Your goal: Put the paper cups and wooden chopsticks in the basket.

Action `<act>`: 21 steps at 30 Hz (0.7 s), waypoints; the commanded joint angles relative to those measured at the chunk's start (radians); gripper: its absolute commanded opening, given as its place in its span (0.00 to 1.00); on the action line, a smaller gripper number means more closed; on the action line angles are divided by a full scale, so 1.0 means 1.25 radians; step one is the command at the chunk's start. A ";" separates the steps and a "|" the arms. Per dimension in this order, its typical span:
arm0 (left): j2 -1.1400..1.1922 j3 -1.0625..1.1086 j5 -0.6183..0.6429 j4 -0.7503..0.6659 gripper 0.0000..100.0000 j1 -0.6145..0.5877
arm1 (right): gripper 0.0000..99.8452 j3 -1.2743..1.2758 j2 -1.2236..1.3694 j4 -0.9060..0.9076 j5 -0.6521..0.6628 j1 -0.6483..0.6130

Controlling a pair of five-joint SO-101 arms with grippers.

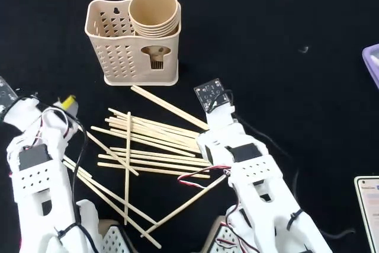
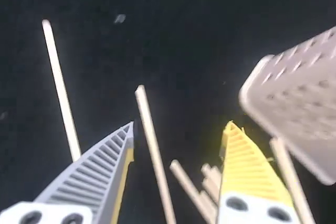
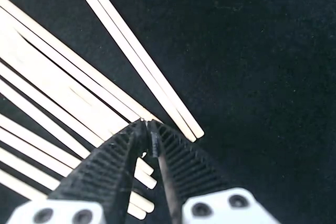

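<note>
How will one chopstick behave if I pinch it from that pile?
The chopsticks look thin, stiff and light, so one should lift rigidly. They lie crossed and overlapping, so neighbours probably shift. Gripped near an end, it may pivot.

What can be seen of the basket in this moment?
The basket is a beige, plastic-looking caddy with rounded corners, slotted walls and a cut-out window in front. It stands upright on the black table, beyond the loose chopsticks. A nested stack of paper cups sits in one end, rising above the rim; the other end looks empty.
</note>
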 commanded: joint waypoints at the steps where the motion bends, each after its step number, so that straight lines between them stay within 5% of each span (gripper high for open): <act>1: -0.014 -0.104 -0.015 0.184 0.28 0.009 | 0.02 -0.002 -0.026 -0.018 -0.001 0.010; 8: -0.006 -0.150 -0.226 0.509 0.27 0.198 | 0.02 -0.003 -0.026 -0.018 -0.001 0.009; 15: -0.006 -0.129 -0.563 0.578 0.27 0.215 | 0.02 -0.003 -0.026 -0.018 -0.001 0.009; 21: -0.015 -0.087 -0.959 0.641 0.27 0.209 | 0.02 -0.003 -0.026 -0.018 -0.001 0.009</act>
